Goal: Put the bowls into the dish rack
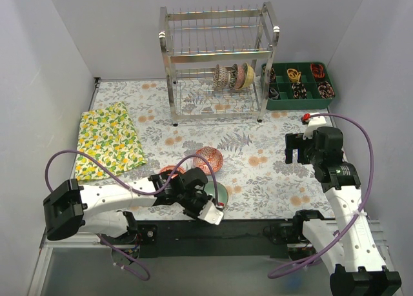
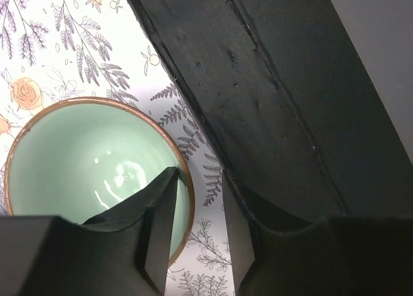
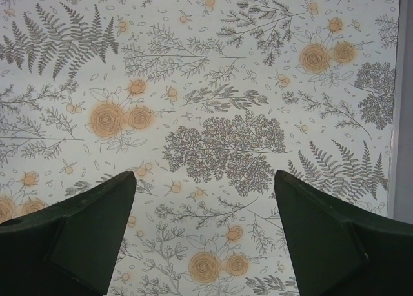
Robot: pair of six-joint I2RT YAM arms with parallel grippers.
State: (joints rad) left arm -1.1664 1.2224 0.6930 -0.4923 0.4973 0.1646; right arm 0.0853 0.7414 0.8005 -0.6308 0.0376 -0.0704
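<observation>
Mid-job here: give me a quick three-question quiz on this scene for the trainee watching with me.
1. True or false: the right gripper has its jaws shut on a bowl.
2. How many bowls stand in the lower tier of the dish rack? A) one B) three C) five
3. Fill in: one jaw of the left gripper is inside the rim of the ____ bowl, and the other is outside it.

Key:
1. False. The jaws are open over the tablecloth.
2. B.
3. Pale green: it is the pale green bowl.
</observation>
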